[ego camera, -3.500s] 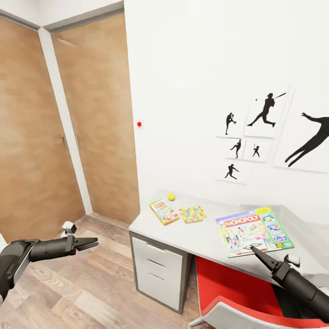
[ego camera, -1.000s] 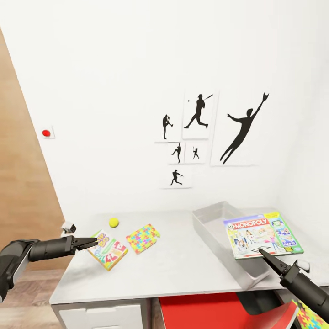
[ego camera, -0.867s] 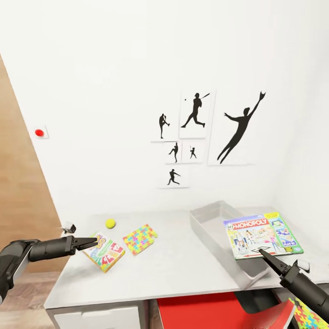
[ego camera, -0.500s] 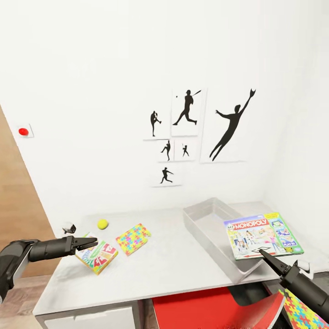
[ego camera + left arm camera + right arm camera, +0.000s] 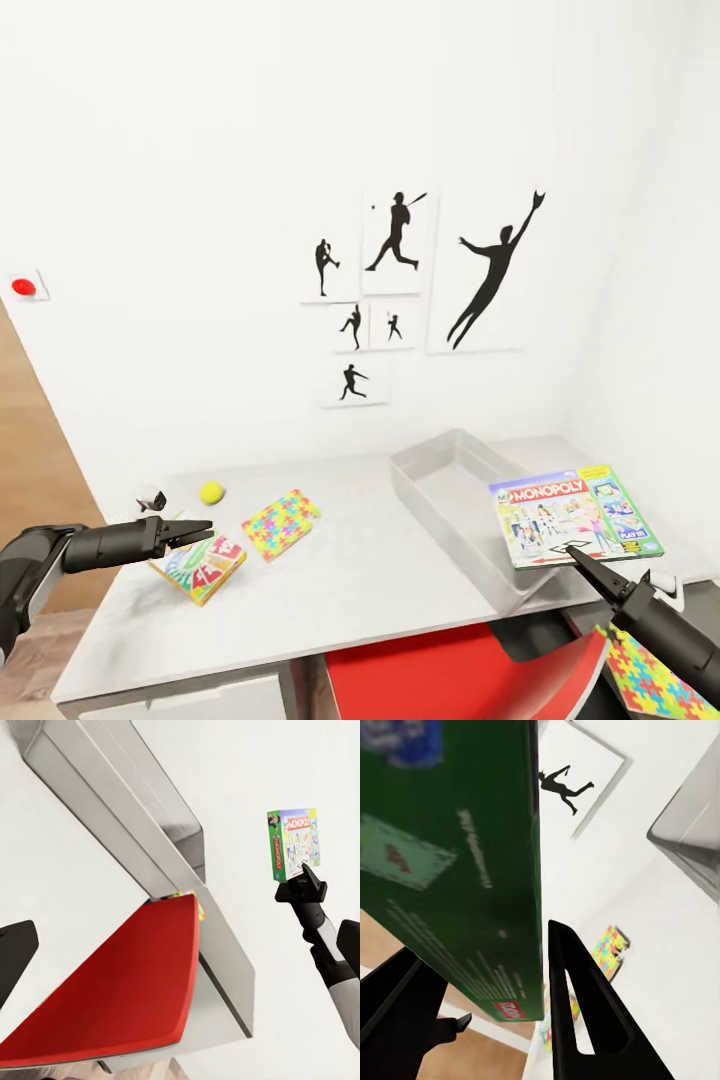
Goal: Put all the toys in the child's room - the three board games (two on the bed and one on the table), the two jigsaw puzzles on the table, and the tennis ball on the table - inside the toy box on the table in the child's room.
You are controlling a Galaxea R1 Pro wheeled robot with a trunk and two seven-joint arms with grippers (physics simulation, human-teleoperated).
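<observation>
With our right hand [image 5: 578, 553] pinching the Monopoly box [image 5: 573, 512] over the bin's [image 5: 440, 490] near end, we judge lowering and releasing comes next.

Blurred print across the green board game [image 5: 450, 855] beside the right claw [image 5: 484, 1020]; second jigsaw puzzle [image 5: 655, 672] cut off below the tabletop [image 5: 360, 580].

Right end effector [image 5: 480, 1009] clamped on green board game [image 5: 450, 855], jigsaw puzzle [image 5: 607, 949] on table [image 5: 660, 937] beyond
</observation>
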